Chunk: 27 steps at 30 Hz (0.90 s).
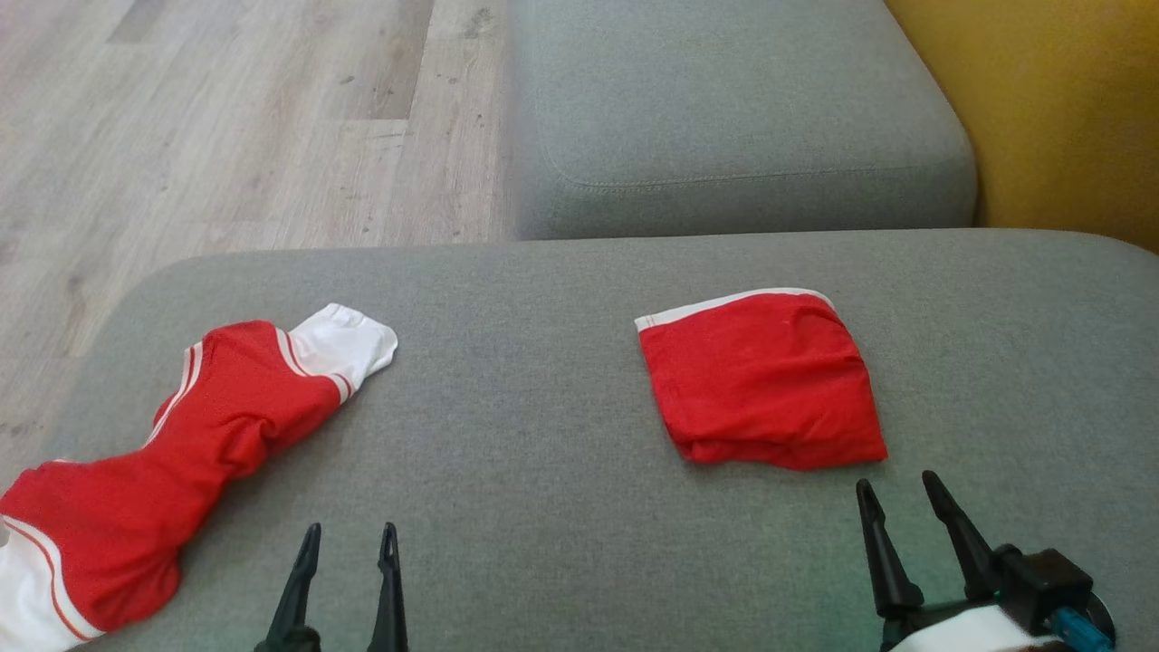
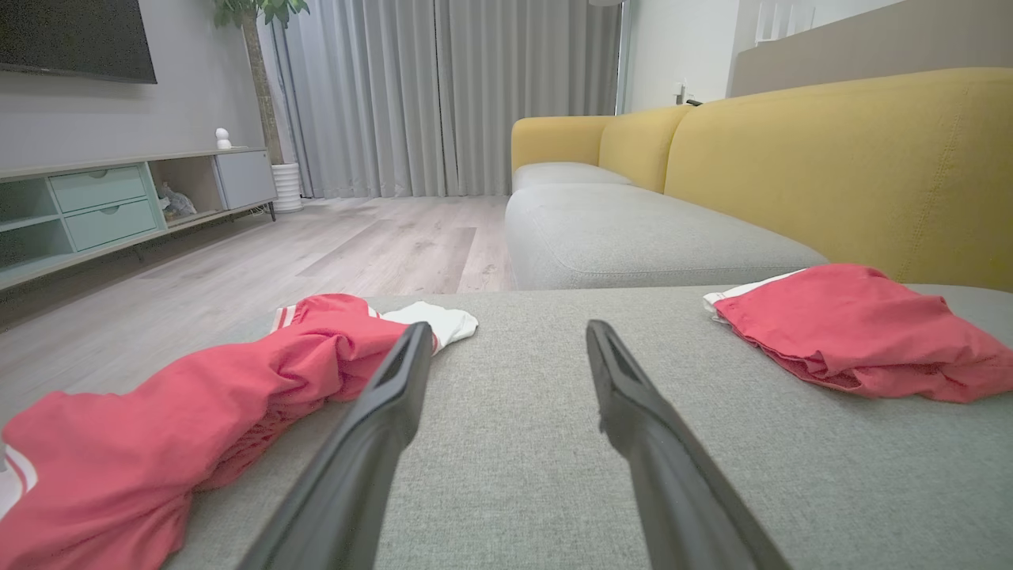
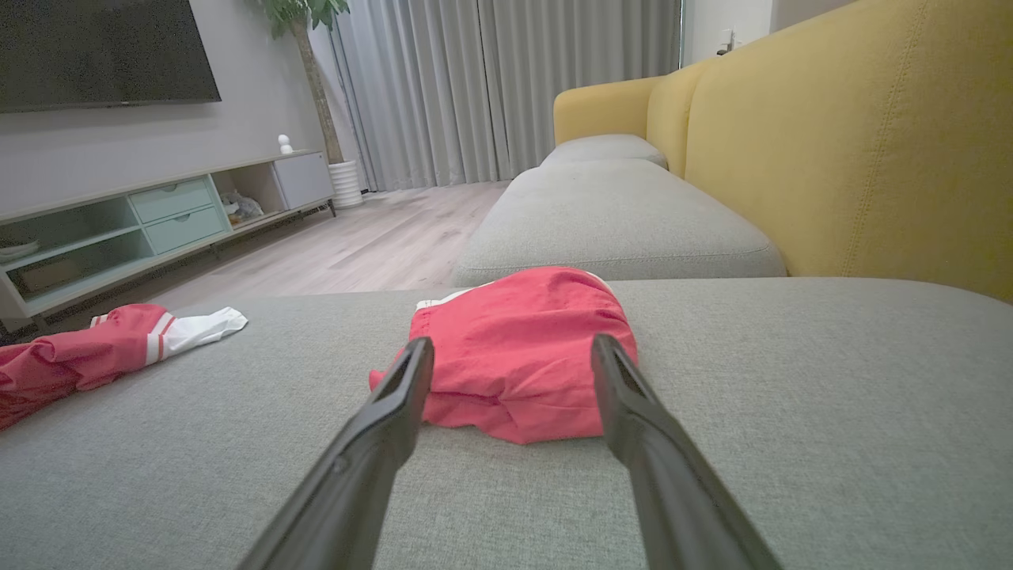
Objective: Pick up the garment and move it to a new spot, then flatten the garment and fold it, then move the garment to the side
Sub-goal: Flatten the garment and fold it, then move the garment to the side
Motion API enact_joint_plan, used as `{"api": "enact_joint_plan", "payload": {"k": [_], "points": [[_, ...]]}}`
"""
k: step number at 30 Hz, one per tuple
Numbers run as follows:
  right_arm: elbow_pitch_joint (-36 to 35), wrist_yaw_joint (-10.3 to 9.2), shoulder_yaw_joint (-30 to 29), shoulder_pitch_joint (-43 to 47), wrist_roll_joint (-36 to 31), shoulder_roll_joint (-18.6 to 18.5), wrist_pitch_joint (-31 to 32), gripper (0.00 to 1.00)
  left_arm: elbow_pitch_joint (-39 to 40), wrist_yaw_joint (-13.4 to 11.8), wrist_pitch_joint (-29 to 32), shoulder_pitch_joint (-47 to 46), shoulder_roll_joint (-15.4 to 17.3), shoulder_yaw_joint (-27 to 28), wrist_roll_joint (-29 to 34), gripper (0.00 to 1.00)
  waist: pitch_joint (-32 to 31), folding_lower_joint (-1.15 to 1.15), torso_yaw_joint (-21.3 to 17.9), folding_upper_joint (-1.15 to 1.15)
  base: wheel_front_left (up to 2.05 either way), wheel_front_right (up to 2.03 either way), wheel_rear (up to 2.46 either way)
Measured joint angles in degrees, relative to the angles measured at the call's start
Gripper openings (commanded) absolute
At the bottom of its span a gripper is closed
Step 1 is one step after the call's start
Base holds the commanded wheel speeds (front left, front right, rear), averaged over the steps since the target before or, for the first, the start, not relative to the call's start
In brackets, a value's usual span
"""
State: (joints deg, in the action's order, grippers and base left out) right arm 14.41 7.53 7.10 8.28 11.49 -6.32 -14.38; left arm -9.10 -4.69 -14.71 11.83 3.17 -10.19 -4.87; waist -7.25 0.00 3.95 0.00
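A red garment with white trim (image 1: 172, 453) lies crumpled and stretched out at the left of the grey sofa seat (image 1: 543, 453), one end hanging at the seat's left edge. A second red garment (image 1: 765, 380), folded into a compact rectangle with a white band at its top edge, rests to the right of centre. My left gripper (image 1: 351, 530) is open near the front edge, just right of the crumpled garment (image 2: 198, 404). My right gripper (image 1: 896, 482) is open too, just short of the folded garment's near edge (image 3: 522, 356). Nothing is between either pair of fingers.
Another grey seat cushion (image 1: 724, 118) lies beyond the work surface, with the yellow sofa back (image 1: 1068, 109) to the right. Wooden floor (image 1: 226, 118) spreads to the left. A TV cabinet (image 2: 103, 206) and curtains (image 2: 443, 95) stand across the room.
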Motion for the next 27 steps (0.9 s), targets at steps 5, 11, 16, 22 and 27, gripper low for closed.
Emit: {"api": "enact_joint_plan", "payload": {"k": [5,11,16,22,27], "points": [[0.48,0.00,-0.08,-0.01,-0.25,0.16,0.00,1.00,-0.33,0.16,0.00,-0.02,0.00,0.40,0.25,1.00,0.05,0.00,0.21,0.00,0.00,0.00,0.00],[0.74,0.00,-0.07,-0.02,-0.32,0.30,0.00,1.00,-0.92,0.20,0.00,-0.10,0.00,0.36,0.26,1.00,0.13,0.00,0.50,0.00,0.00,0.00,0.00],[1.24,0.00,-0.07,-0.03,-0.33,0.30,0.00,1.00,-0.98,0.16,0.00,-0.12,0.00,0.19,0.25,1.00,0.27,0.00,0.69,0.00,0.00,0.00,0.00],[2.41,0.00,-0.18,-0.24,-0.32,0.30,0.00,1.00,-0.92,0.12,0.00,-0.39,0.00,-0.51,0.23,1.00,1.29,0.00,0.79,0.00,0.00,0.00,0.00],[4.36,0.00,0.09,-2.27,0.46,0.10,0.00,1.00,-0.26,-0.41,0.01,-1.38,0.00,-1.33,-0.18,1.00,3.12,0.00,0.91,0.00,0.00,0.00,0.00]]}}
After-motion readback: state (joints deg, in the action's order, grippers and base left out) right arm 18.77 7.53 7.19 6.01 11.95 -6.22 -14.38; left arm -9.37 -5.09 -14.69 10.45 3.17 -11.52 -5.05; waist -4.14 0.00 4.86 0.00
